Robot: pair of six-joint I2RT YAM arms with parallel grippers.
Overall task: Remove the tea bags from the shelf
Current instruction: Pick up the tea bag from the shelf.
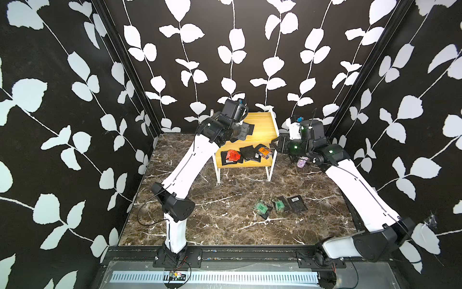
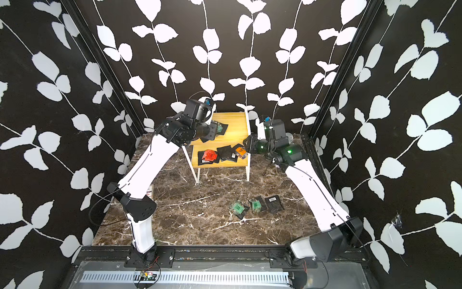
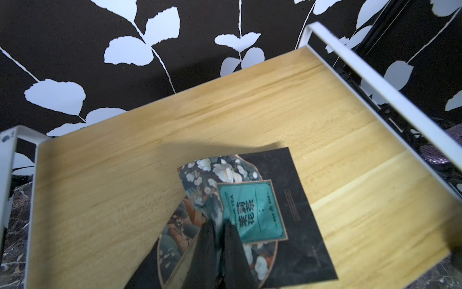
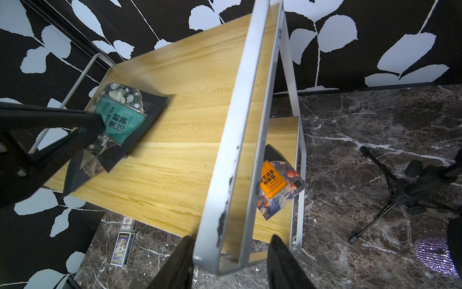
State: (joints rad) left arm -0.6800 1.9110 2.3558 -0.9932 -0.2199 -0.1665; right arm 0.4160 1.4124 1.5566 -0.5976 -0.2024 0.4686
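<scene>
The shelf [image 1: 262,125] stands at the back of the table, with yellow boards and a white frame. On its upper board my left gripper [image 3: 220,225] is shut on a green-labelled tea bag [image 3: 252,212], which is tilted up and casts a shadow. That tea bag [image 4: 120,120] also shows in the right wrist view. The lower board holds a red tea bag [image 1: 232,156], a black one [image 1: 250,153] and an orange one [image 1: 264,151]. My right gripper [image 4: 230,237] is open, its fingers either side of the frame's corner at the shelf's right end.
On the marble table in front lie two green tea bags [image 1: 261,207] [image 1: 278,204] and a black barcoded one [image 1: 296,202]. Blue-and-white cards [image 4: 122,245] lie left of the shelf. A small black tripod [image 4: 390,190] and a purple sparkly object [image 4: 435,252] are at its right.
</scene>
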